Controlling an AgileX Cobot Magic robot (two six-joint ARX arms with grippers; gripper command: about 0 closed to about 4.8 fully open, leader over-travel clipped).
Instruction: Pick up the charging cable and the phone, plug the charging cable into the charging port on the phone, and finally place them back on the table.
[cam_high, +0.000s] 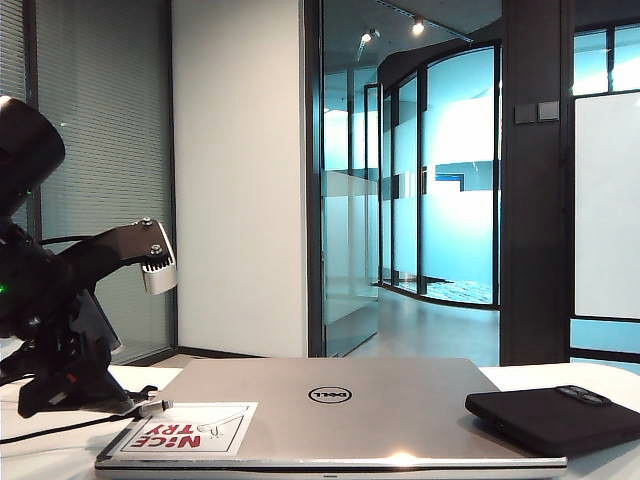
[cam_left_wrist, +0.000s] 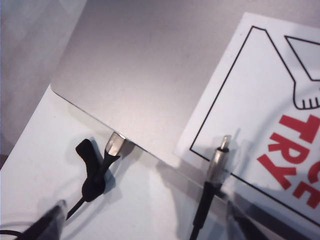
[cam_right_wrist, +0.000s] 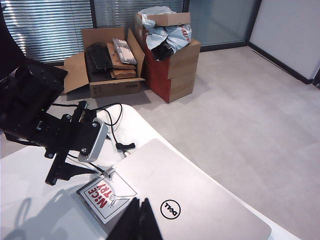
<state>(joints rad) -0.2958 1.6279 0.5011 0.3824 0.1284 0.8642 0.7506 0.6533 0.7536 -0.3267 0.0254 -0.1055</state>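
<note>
Charging cable (cam_left_wrist: 207, 195) plug between released left pincer (cam_left_wrist: 142, 225) fingertips on laptop (cam_left_wrist: 145, 75) edge, right pincer (cam_right_wrist: 137, 220) clenched, empty

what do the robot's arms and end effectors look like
Both are black. The left arm is blocky black metal with a silver-grey wrist camera housing; thin black cables run along it. Its left end effector has dark fingers. The right end effector shows as black pointed fingers.

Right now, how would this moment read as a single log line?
left fingers: open, over cable plug on laptop sticker | right fingers: shut, empty, above laptop | phone: on laptop's right edge
</note>
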